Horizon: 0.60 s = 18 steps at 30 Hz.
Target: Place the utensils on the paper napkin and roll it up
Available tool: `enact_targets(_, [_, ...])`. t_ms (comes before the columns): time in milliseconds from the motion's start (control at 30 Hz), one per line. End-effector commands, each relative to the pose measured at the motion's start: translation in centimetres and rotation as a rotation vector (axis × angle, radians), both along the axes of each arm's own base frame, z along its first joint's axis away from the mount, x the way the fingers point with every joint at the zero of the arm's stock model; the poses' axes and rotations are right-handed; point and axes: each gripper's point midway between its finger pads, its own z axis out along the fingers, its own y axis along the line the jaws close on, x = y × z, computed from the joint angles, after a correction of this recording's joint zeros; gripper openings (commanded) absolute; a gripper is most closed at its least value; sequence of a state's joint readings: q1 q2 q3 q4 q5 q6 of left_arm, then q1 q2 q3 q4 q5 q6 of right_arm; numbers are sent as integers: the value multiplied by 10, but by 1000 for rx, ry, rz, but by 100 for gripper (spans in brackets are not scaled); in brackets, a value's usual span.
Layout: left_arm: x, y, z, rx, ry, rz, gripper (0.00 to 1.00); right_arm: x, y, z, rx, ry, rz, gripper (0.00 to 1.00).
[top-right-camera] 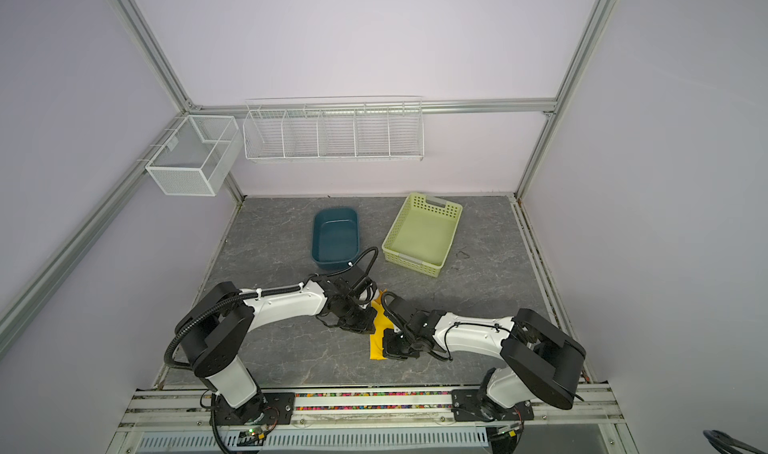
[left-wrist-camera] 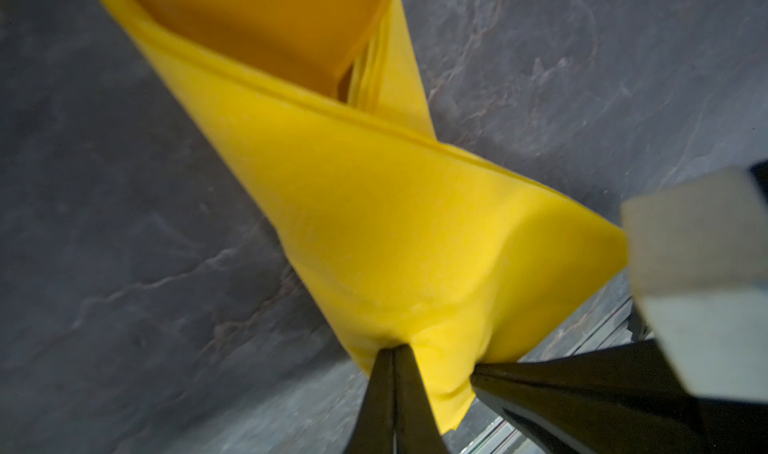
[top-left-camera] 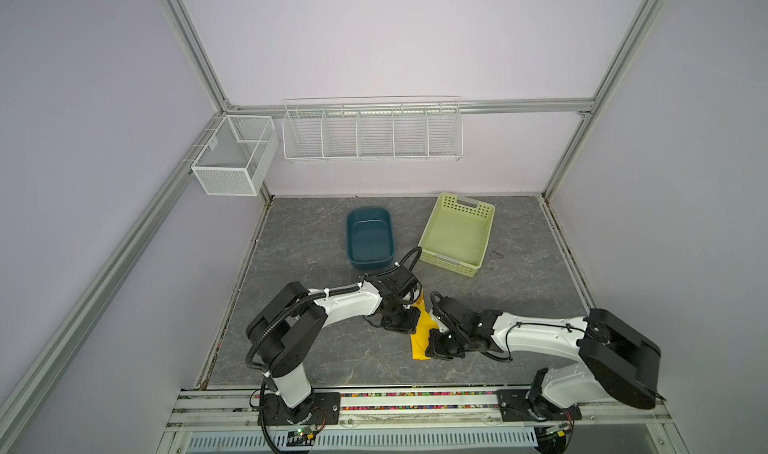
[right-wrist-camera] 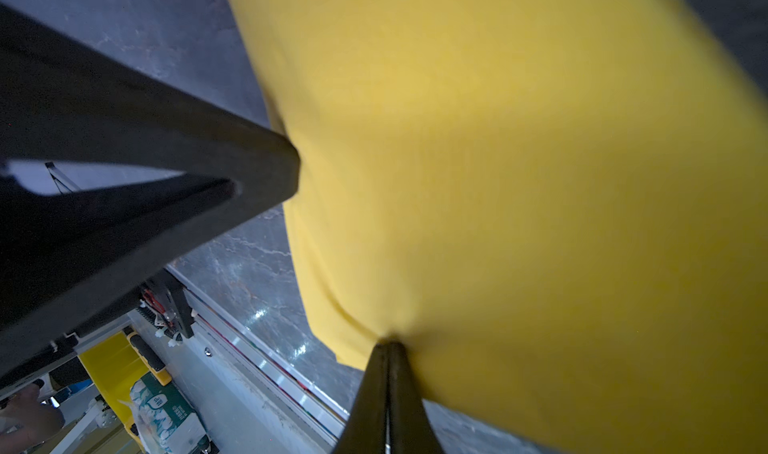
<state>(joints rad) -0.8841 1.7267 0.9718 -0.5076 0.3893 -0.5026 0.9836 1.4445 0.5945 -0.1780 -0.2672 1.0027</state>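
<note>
Paper napkin (left-wrist-camera: 374, 223) — bright yellow, wound into a loose, tapering tube — is gripped by both pincers near its front end. In its own wrist view the left gripper (left-wrist-camera: 394, 350) has its black jaws pressed tight together on a corner of the paper. The right gripper (right-wrist-camera: 388, 344) also has its jaws closed flat, on the napkin's edge. The left arm's dark fingers (right-wrist-camera: 249, 169) push into the side of the roll just beside it. What lies inside the folds is hidden.

In both top views the napkin (top-left-camera: 419, 346) (top-right-camera: 375, 346) shows as a narrow strip running front to back between the two grippers. It sits over the front middle of the grey marbled table (top-left-camera: 332, 348); whether it rests on the surface or hangs just above it I cannot tell.

Farther back a dark teal tub (top-left-camera: 370, 260) stands on the table — beside it, to the right, is a pale green perforated basket (top-left-camera: 446, 264), set at a slant. A white wire rack (top-left-camera: 372, 134) hangs on the rear wall, and a white mesh box (top-left-camera: 226, 177) is fixed to the frame at left.
</note>
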Motion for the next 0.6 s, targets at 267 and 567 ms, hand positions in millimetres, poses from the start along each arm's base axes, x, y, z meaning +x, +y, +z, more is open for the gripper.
enact_targets(267, [32,-1,25,23,-135,45,5,-13,-23,-21,-114,53,-16,8])
enact_targets(567, [66,-12,36,25,-183,71,4,-13,-22,-21,-112,55,-14,8])
